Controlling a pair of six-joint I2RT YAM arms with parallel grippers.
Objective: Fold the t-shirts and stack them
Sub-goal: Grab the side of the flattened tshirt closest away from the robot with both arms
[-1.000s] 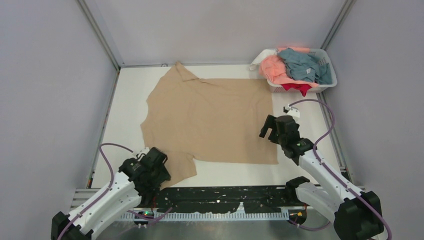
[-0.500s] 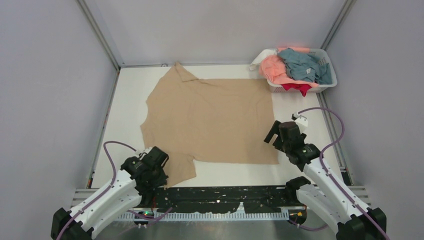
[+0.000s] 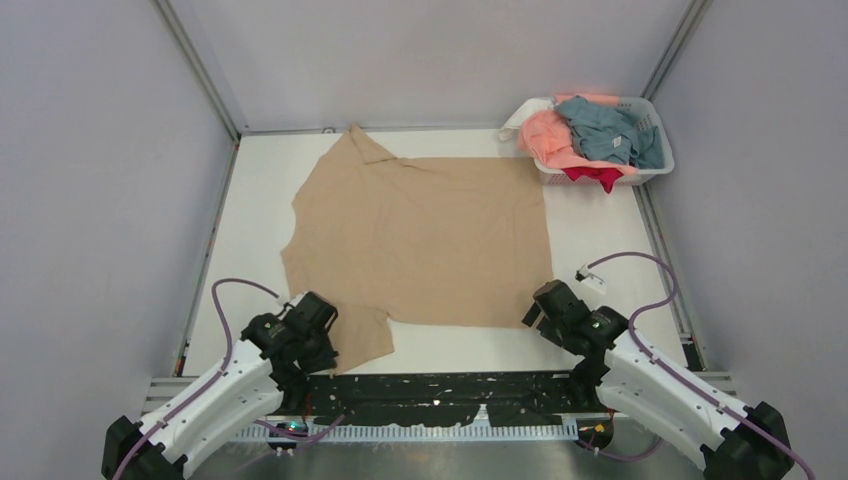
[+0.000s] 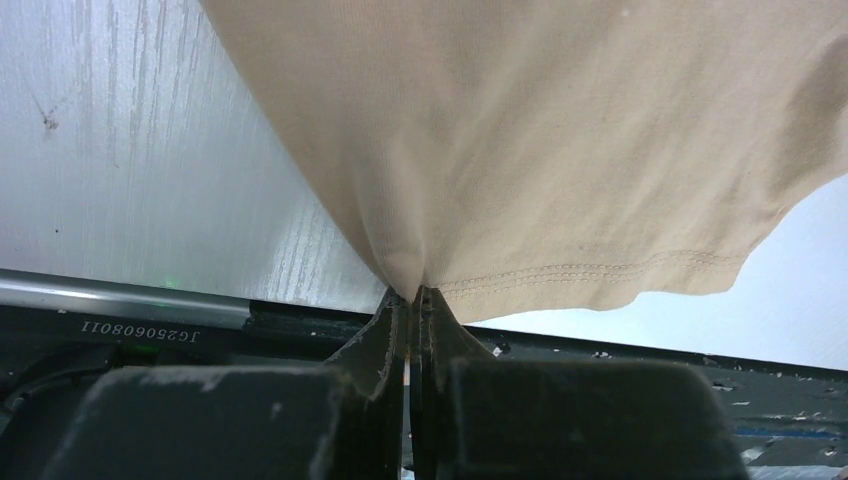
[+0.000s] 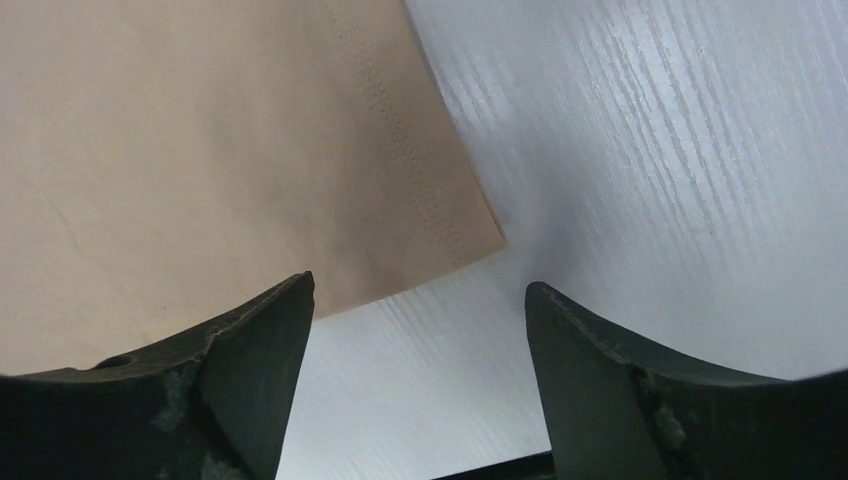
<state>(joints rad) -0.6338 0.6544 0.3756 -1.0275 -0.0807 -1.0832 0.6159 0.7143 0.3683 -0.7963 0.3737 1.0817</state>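
The left claw (image 4: pixel 410 296) is clamped on the sleeve edge of the tan shirt (image 3: pixel 430 240); the right claw (image 5: pixel 415 290) is spread apart over its hem corner.

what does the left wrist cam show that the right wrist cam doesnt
Only the left wrist view: the left end effector shut on a pinch of the tan t-shirt near its stitched hem, plus the black rail. Only the right wrist view: the right end effector open, the shirt's hemmed corner lying flat ahead of it. Both: tan fabric and the white table.
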